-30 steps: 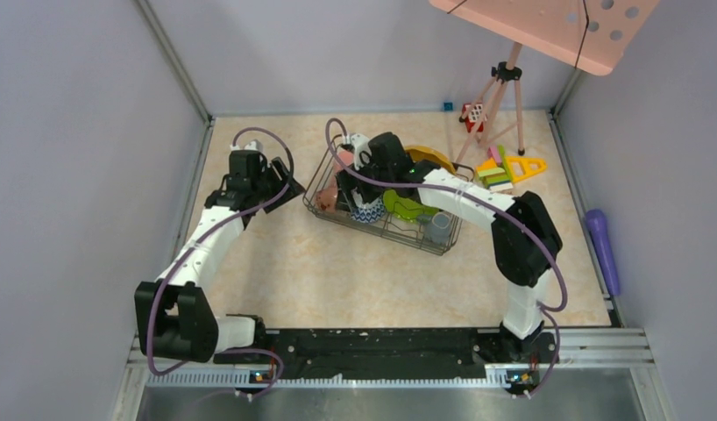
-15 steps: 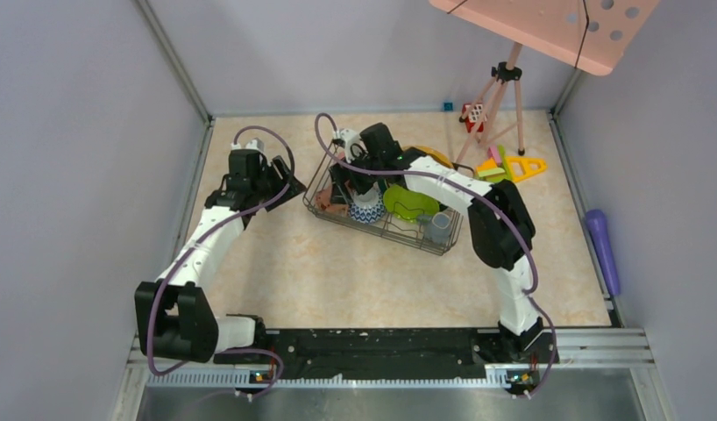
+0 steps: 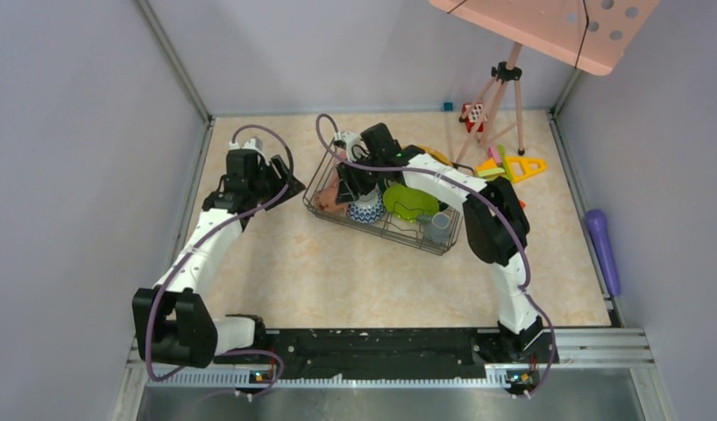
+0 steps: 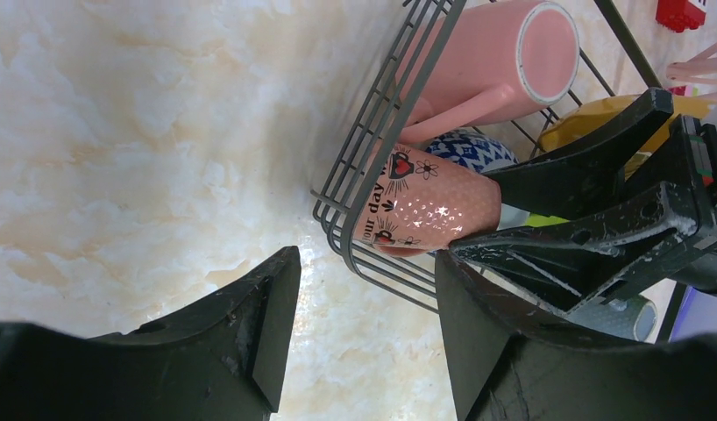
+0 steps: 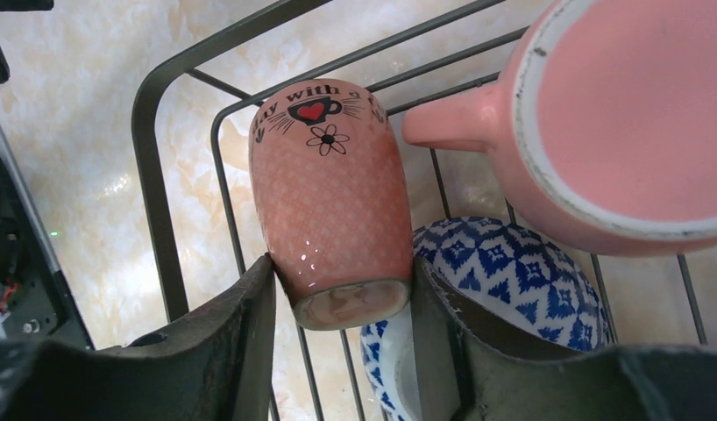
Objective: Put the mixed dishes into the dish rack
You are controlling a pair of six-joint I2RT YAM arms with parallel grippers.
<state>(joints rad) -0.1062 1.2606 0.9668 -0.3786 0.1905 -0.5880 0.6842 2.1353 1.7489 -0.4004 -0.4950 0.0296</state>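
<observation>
The right pincer (image 5: 342, 272) is pinching the dotted pink mug (image 5: 324, 193), with one finger against each side of the mug's base end. The mug lies on its side inside the dish rack (image 5: 152, 202). Its printed end points away from the pincer, toward the rack's rounded corner. A blue-white patterned bowl (image 5: 504, 281) sits right against the outer face of one finger, partly under the mug. Just past the bowl lies a plain pink mug (image 5: 618, 114), also on its side, with its handle reaching toward the dotted mug.

The left pincer (image 4: 365, 263) is spread and holds nothing. It hangs over the bare desk (image 4: 118, 132) just outside that same rack corner, and the dotted mug shows through the wires straight ahead of its fingertips.

In the top view, a lime green plate (image 3: 409, 202) lies in the rack beside the right pincer, on the side away from the left one. A small cup (image 3: 438, 226) stands farther along that way.
</observation>
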